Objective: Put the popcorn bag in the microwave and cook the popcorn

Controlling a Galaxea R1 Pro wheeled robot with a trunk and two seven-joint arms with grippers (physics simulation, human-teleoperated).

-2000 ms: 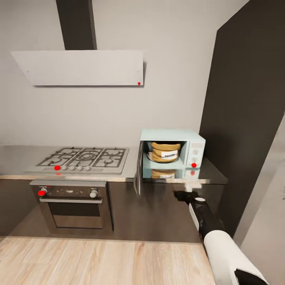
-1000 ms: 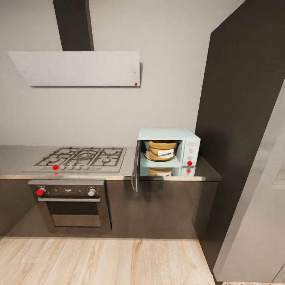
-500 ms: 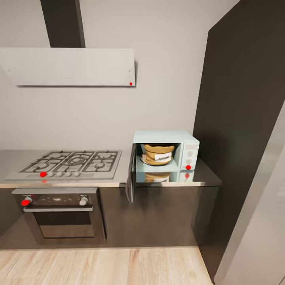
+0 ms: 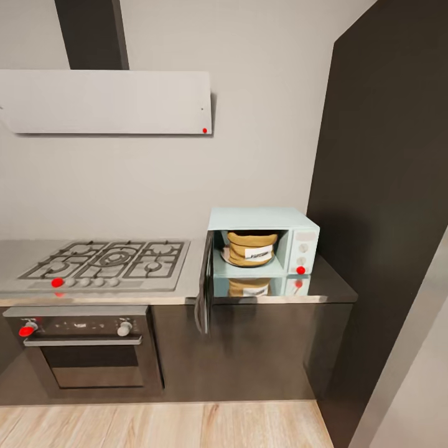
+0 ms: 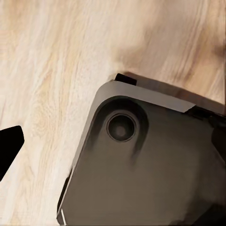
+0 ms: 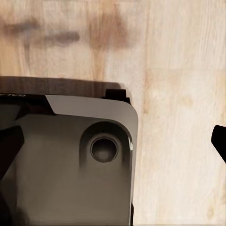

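The popcorn bag [image 4: 250,248] was seen upright inside the microwave [image 4: 264,241], whose door [image 4: 203,291] was left hanging open, so heating was judged not yet begun. The microwave was set on the glossy countertop [image 4: 323,287], beside a hob [image 4: 109,259]. The grippers stood open and empty.

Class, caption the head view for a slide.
Popcorn bag sits inside the open microwave on the countertop.
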